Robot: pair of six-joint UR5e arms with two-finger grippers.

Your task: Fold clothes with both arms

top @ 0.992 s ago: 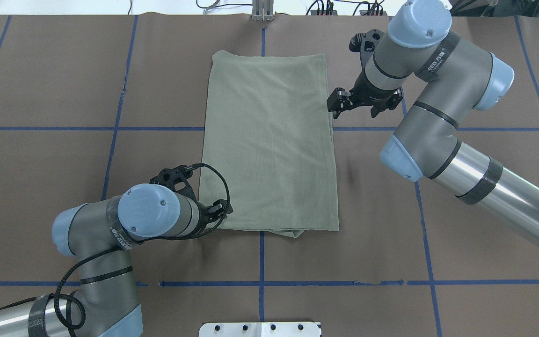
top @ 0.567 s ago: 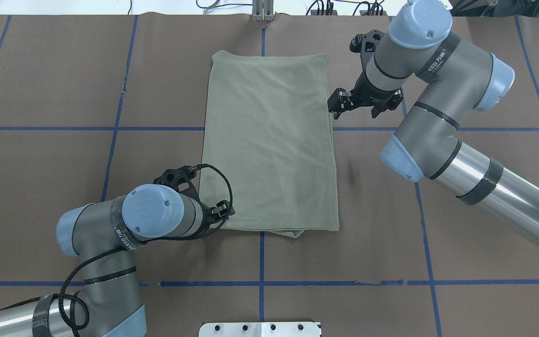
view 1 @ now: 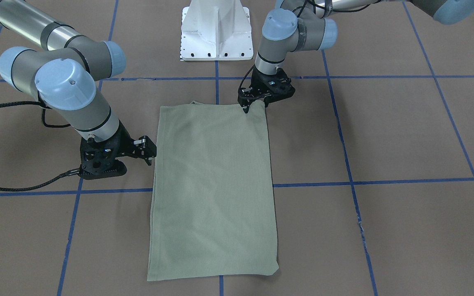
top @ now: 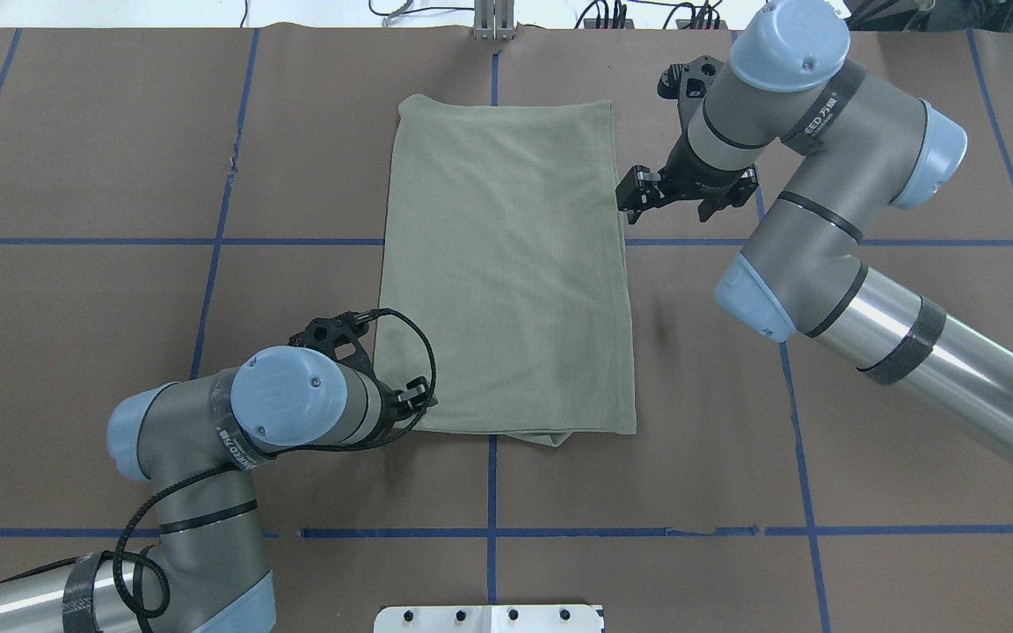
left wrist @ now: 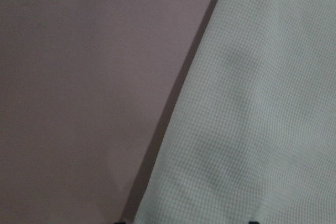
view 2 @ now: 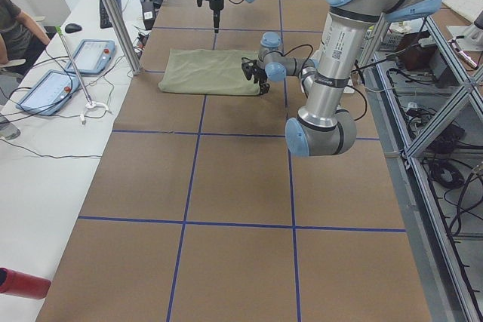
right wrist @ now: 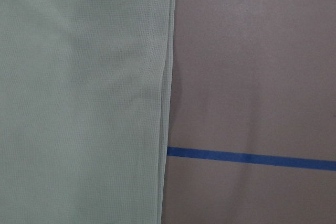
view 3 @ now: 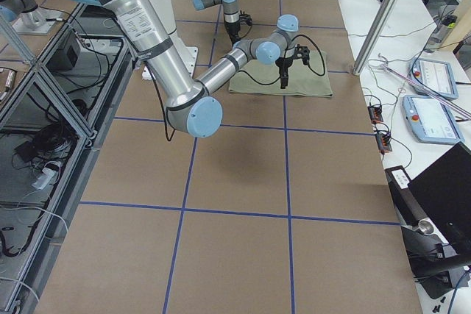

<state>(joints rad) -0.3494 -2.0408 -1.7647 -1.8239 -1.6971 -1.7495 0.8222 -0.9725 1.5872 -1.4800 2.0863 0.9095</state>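
The clothes [top: 506, 264] are one pale sage-green shirt, folded into a tall rectangle flat on the brown table [top: 102, 308]. My left gripper [top: 401, 400] hangs at the shirt's near-left corner, seen at the top right corner of the shirt [view 1: 214, 185] in the front-facing view. Its jaws are open over the corner, and the left wrist view shows the cloth edge [left wrist: 252, 103] between them. My right gripper [top: 681, 195] hovers well above the table beside the shirt's right edge, open and holding nothing. The right wrist view shows that edge [right wrist: 157, 77] next to bare table.
The white pedestal base [view 1: 215, 33] stands at the table's near edge between the arms. Blue tape lines [top: 491, 492] grid the table. Beyond the far edge a side bench carries teach pendants [view 2: 94, 54], with a person [view 2: 15, 24] seated there.
My left arm has shifted a little to the right, toward the shirt's near-left corner. The right arm and the shirt have hardly moved.
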